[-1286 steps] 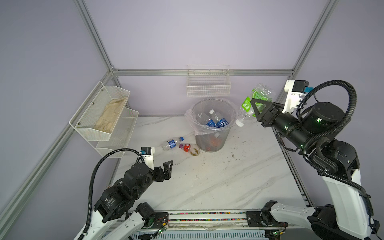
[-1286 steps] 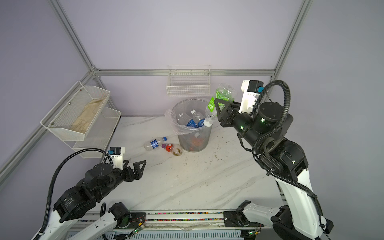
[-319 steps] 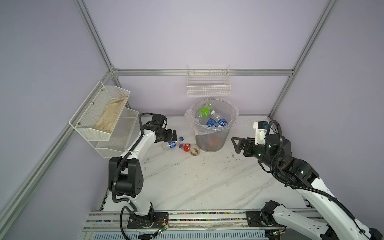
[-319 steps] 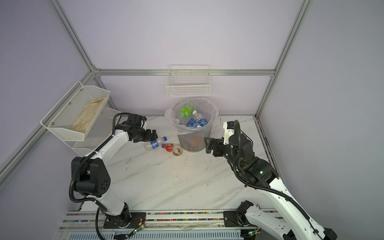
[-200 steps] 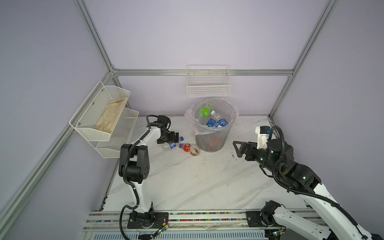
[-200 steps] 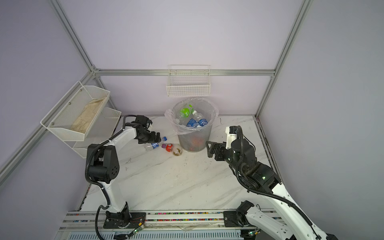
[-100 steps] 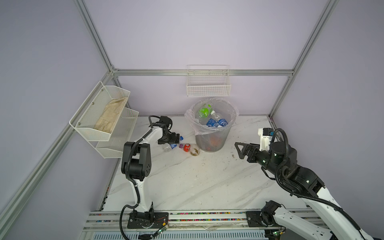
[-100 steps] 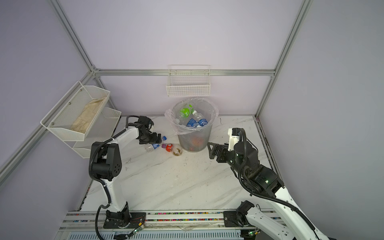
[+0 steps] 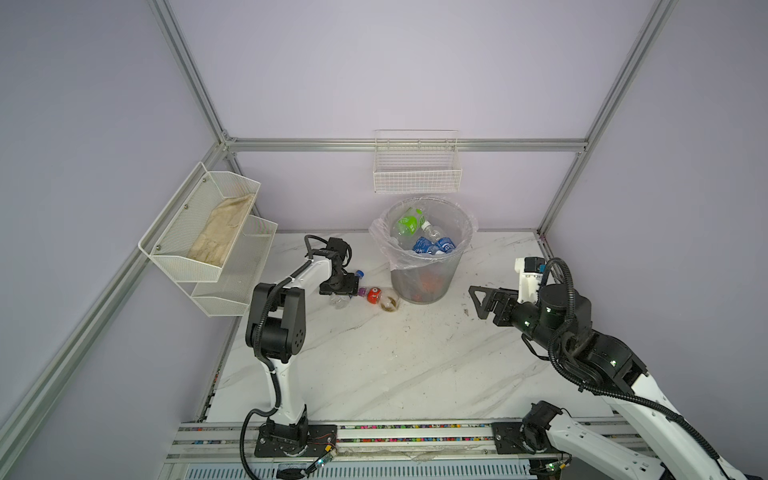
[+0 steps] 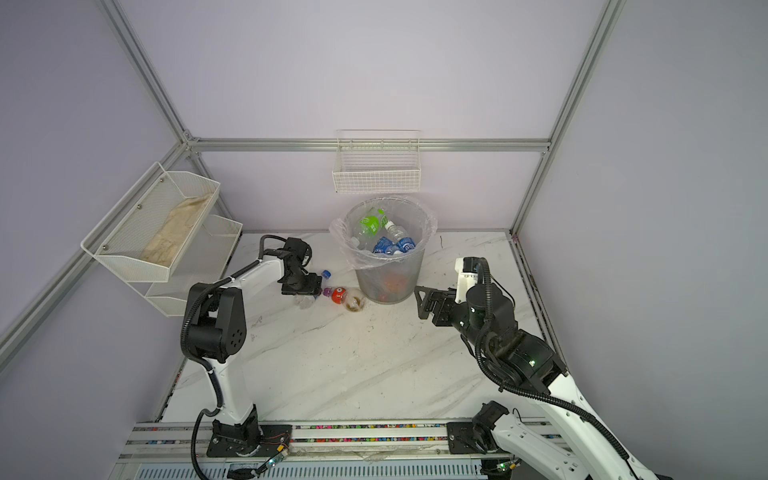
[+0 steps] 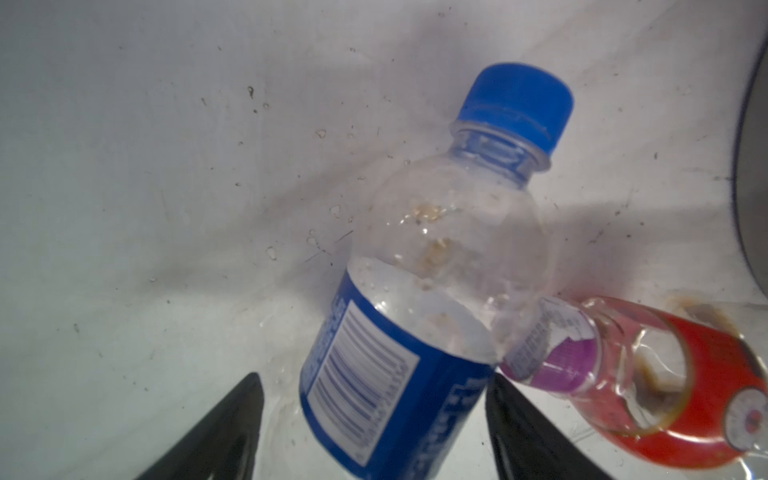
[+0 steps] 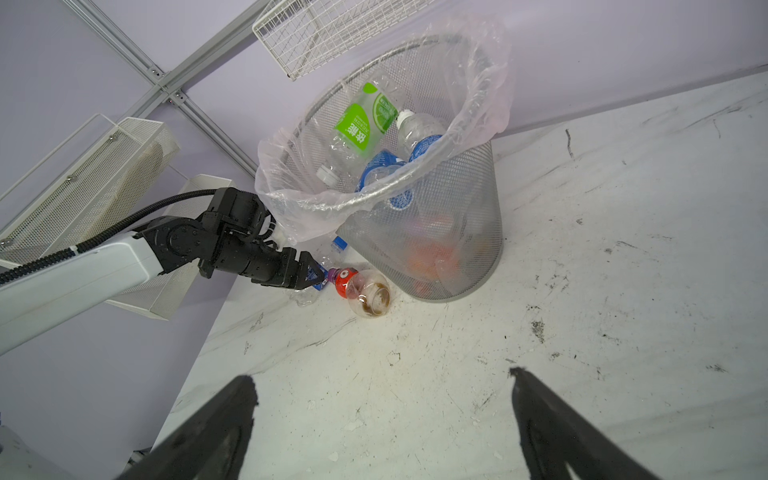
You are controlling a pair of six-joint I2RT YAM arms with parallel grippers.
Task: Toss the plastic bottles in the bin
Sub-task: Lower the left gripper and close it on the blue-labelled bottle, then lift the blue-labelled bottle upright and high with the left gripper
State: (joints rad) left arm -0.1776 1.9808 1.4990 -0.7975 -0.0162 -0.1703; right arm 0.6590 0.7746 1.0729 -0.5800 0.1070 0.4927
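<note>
A clear plastic bottle with a blue label and blue cap (image 11: 399, 332) lies on the marble table left of the bin, also in both top views (image 9: 341, 300) (image 10: 304, 301). My left gripper (image 11: 372, 376) (image 9: 340, 289) (image 10: 301, 289) straddles its labelled body, open; one finger is at the label and a gap shows on the other side. A red-labelled, purple-capped bottle (image 11: 665, 395) (image 9: 374, 294) (image 12: 347, 280) lies against it. The grey mesh bin (image 9: 424, 282) (image 10: 390, 282) (image 12: 457, 232) holds several bottles, one green-labelled (image 9: 407, 224). My right gripper (image 9: 477, 302) (image 10: 420, 302) (image 12: 380, 374) hovers open and empty right of the bin.
A white wire basket (image 9: 417, 172) hangs on the back wall above the bin. White mesh shelves (image 9: 208, 232) on the left wall hold a beige cloth. The arms' base rail (image 9: 374, 432) runs along the front edge. The table is speckled with dirt.
My left gripper's jaws have narrowed round the blue-labelled bottle, which still lies on the table. My right gripper has come down well lower, beside the bin.
</note>
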